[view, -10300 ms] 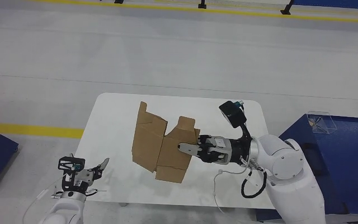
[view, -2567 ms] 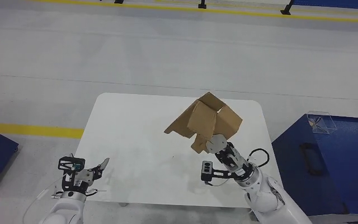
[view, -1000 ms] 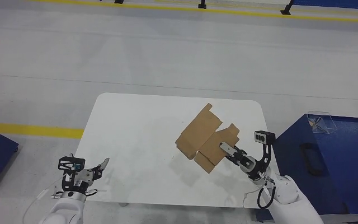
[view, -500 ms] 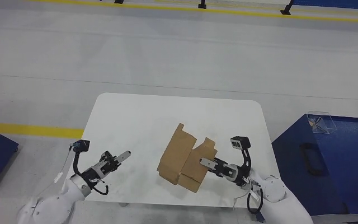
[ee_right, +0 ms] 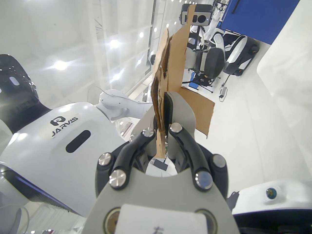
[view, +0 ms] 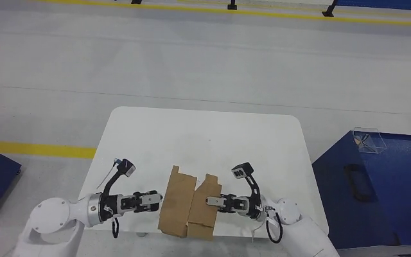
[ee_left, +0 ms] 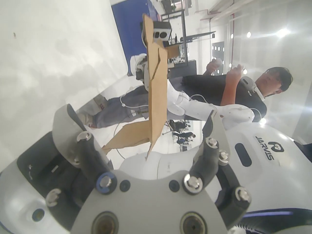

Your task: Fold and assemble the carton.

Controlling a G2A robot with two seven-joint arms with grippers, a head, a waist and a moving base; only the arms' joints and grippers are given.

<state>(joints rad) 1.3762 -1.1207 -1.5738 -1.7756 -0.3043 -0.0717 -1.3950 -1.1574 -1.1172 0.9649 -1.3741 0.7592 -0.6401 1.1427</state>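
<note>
The flattened brown carton (view: 183, 204) hangs near the table's front edge, held by its right side. My right gripper (view: 210, 201) is shut on it; in the right wrist view the cardboard (ee_right: 175, 57) stands edge-on, pinched by that gripper (ee_right: 162, 109). My left gripper (view: 158, 198) sits at the carton's left edge. It is open (ee_left: 143, 122), with the carton's edge (ee_left: 157, 93) in line between its spread fingers and untouched by them. One flap is bent outward at the carton's end.
The white table (view: 192, 135) stretches bare behind the carton. A blue cabinet (view: 372, 186) stands to the right of the table, with a clear plastic box (view: 366, 138) on top.
The right gripper has lowered the carton. The left arm has swung in from the left, up to the carton's left edge.
</note>
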